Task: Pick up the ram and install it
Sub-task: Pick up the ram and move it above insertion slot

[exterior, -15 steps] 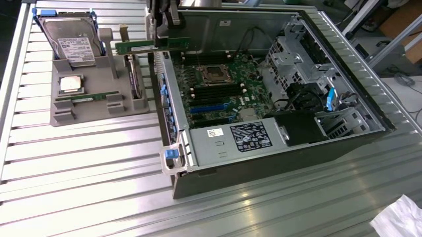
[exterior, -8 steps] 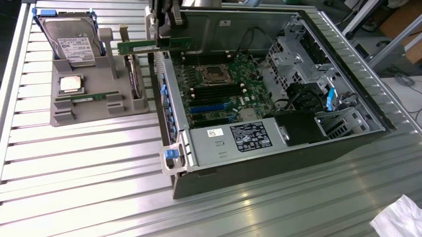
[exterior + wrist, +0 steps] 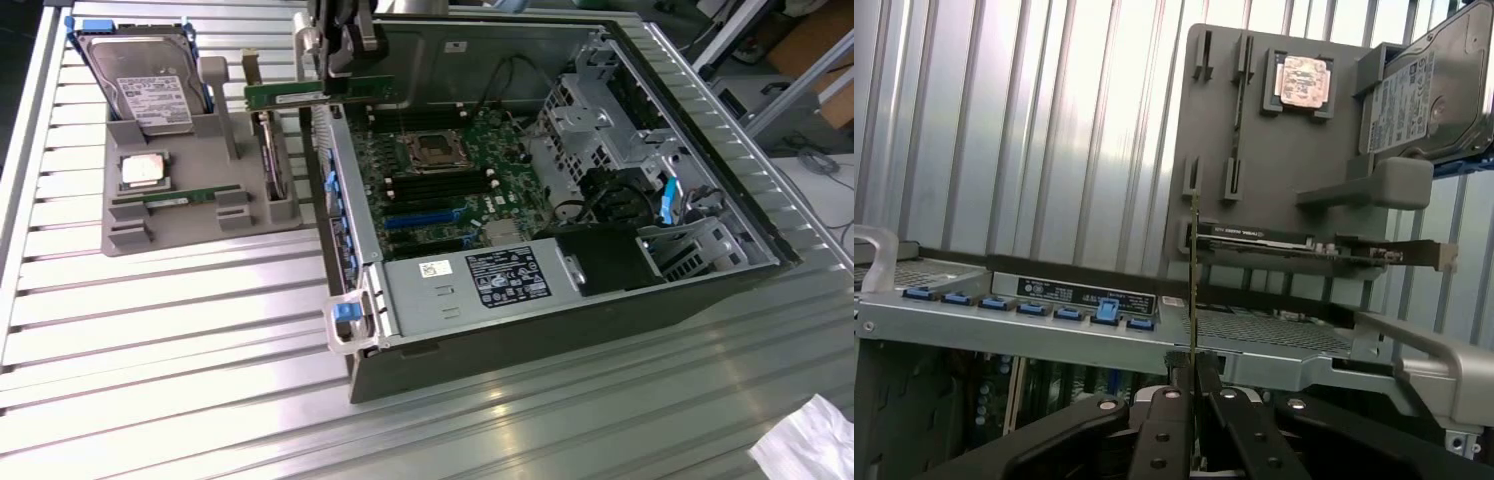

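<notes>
My gripper (image 3: pixel 351 72) hangs over the open computer case's wall on the exterior view's left, shut on a ram (image 3: pixel 318 93), a long green stick held level and on edge. In the wrist view the ram (image 3: pixel 1194 270) shows edge-on as a thin line rising from between the black fingers (image 3: pixel 1159 420). A second ram (image 3: pixel 168 200) lies in the grey holder (image 3: pixel 160 235) on the exterior view's left. The motherboard's black memory slots (image 3: pixel 430 186) lie above and below the square processor socket (image 3: pixel 434 150), lower than the held stick.
The grey holder (image 3: pixel 1254 150) also carries a silver processor chip (image 3: pixel 143 171), a hard drive (image 3: pixel 150 88) and a card standing on edge (image 3: pixel 274 165). The case (image 3: pixel 561 330) holds a power supply (image 3: pixel 494 280), cables and drive cages. Ribbed metal table all round.
</notes>
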